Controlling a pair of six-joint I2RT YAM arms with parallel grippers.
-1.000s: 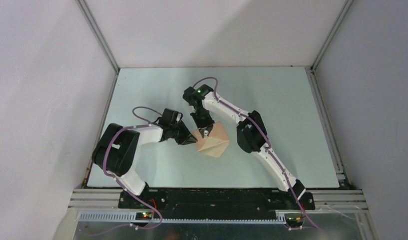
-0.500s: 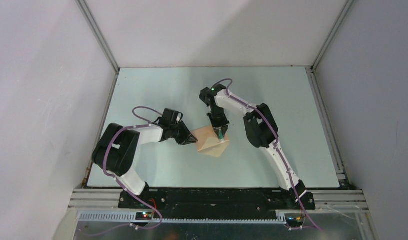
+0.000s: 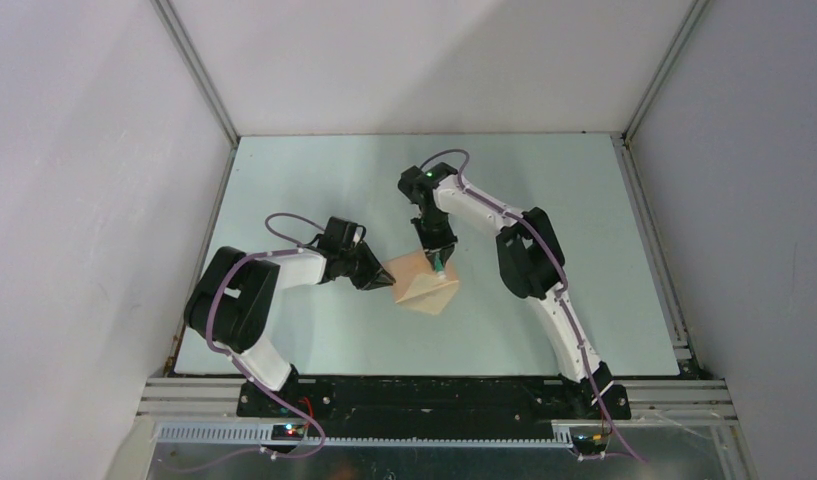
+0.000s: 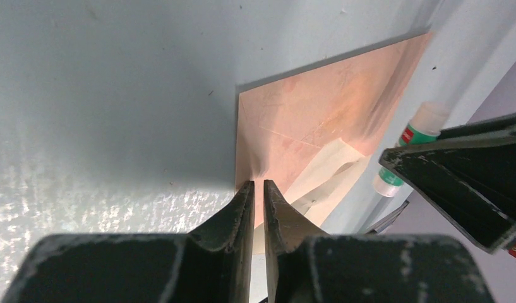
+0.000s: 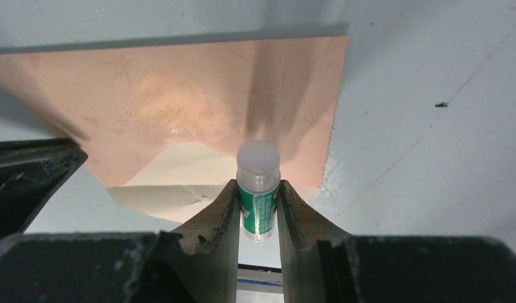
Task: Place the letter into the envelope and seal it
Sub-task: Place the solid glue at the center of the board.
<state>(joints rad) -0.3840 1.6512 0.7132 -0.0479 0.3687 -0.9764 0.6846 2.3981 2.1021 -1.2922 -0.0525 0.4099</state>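
The tan envelope (image 3: 429, 290) lies flat at mid-table, and its cream inner flap (image 5: 179, 170) is folded open toward the arms. My left gripper (image 3: 389, 281) is at its left corner, with the jaws (image 4: 258, 186) nearly together on the paper edge (image 4: 249, 145). My right gripper (image 3: 437, 262) hangs over the envelope's far part, shut on a green-labelled glue stick (image 5: 258, 183). The stick's white cap points at the paper and also shows in the left wrist view (image 4: 410, 136). The letter is hidden from view.
The pale green table (image 3: 314, 180) is boxed in by grey walls at the left, right and back. A metal rail (image 3: 434, 390) with the arm bases runs along the near edge. The right arm's elbow (image 3: 524, 265) hangs over the table, right of the envelope.
The right gripper with the glue stick has swung rightward across the envelope, then drawn slightly back toward the far side. The left gripper and the envelope have stayed put.
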